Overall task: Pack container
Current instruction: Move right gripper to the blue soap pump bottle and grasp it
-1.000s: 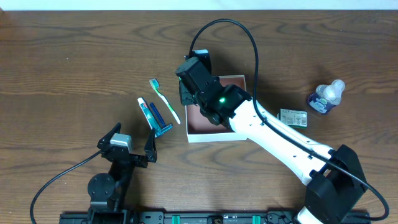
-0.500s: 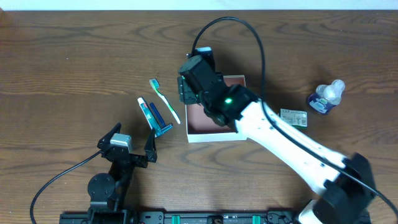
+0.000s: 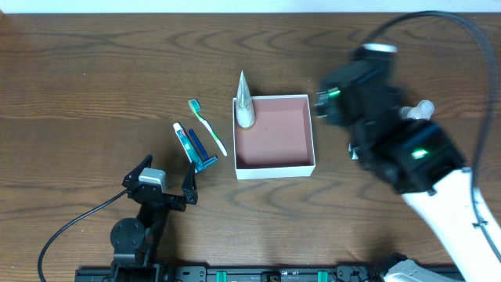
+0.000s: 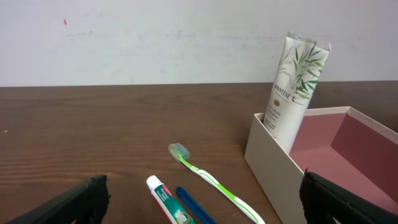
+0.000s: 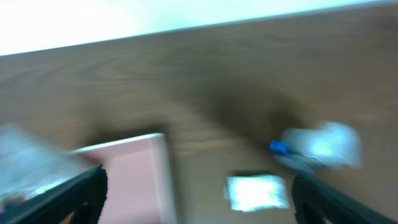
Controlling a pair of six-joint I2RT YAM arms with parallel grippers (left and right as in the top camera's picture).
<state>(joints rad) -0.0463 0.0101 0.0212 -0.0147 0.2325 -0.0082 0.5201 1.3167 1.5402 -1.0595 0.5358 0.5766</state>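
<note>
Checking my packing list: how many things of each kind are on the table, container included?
Container: 1
Tubes: 2 (tall tube, toothpaste)
Toothbrush: 1
Blue stick: 1
Bottle: 1
Packet: 1
Total: 7

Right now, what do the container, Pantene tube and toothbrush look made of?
Container: probably cardboard, matte; thin white walls, flat pink-brown lining. Pantene tube: soft plastic, slight sheen; flat crimped top. Toothbrush: hard plastic, glossy green-and-white handle; head cap looks translucent.

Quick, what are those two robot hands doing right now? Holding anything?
Left gripper: jaws open, holding nothing.
Right gripper: jaws open, holding nothing; view blurred.
</note>
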